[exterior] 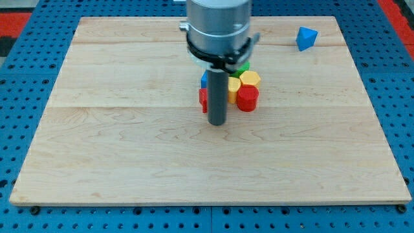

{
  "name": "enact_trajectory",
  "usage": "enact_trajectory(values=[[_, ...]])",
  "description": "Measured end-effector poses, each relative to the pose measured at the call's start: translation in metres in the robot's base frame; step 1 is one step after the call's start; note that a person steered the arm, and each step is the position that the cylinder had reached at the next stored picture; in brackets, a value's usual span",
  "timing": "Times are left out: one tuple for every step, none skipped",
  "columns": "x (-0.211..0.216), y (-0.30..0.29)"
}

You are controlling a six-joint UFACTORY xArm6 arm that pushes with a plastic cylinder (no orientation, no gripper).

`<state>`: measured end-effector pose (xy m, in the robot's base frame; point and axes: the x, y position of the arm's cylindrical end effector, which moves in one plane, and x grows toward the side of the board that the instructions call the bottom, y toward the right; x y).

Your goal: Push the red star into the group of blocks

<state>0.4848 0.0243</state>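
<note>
My tip (217, 122) rests on the board just below the cluster of blocks, in the view's middle. The dark rod covers most of the red star (203, 99); only its left edge shows, close against the group. The group holds a red cylinder (247, 98), a yellow hexagon (250, 79), a yellow block (233, 88), a sliver of a blue block (204, 79) and a bit of a green block (243, 66). The rod and arm hide the rest of the cluster.
A blue block (306, 37) lies alone near the board's top right corner. The wooden board (97, 142) sits on a blue pegboard surface (26, 84).
</note>
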Motion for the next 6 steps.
enact_trajectory(values=[[0.026, 0.074], [-0.027, 0.149], [-0.114, 0.167], [-0.193, 0.215], [-0.255, 0.221], [-0.253, 0.132]])
